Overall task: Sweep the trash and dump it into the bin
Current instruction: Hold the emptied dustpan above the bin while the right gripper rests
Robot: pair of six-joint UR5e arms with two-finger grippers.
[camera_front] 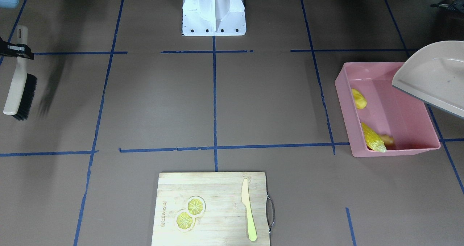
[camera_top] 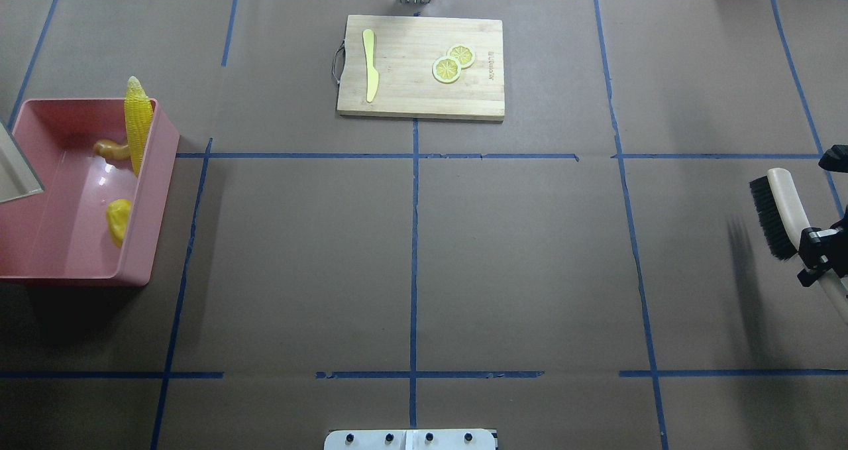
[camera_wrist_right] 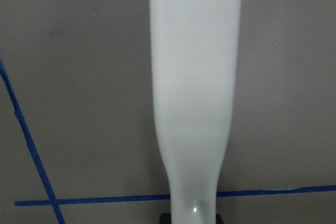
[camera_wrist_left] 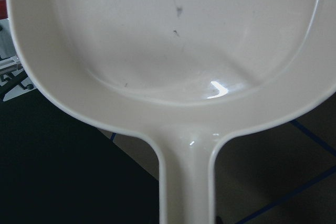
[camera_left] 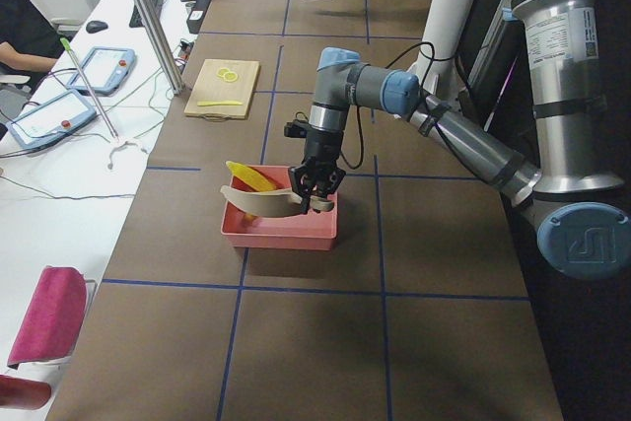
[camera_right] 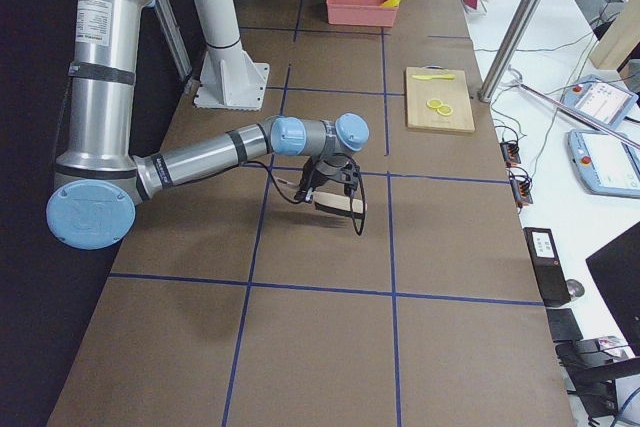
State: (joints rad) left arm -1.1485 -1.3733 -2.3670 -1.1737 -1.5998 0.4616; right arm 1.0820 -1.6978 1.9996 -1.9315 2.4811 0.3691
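Wooden rectangular chopping board lies nearest in the front-facing view. Beyond it, the large pink rectangular plastic bin contains the long yellow corn cob, the rounded yellow potato and the knobbly tan-orange ginger root. A beige plastic dustpan hangs tilted over its rim. At the far side, the right gripper is clamped on the handle of a beige black-bristled brush.

Overhead view: the cob leans against the bin wall, its tip above the rim.

Exterior left view: the left gripper is at the dustpan handle; its jaws are closed on it.
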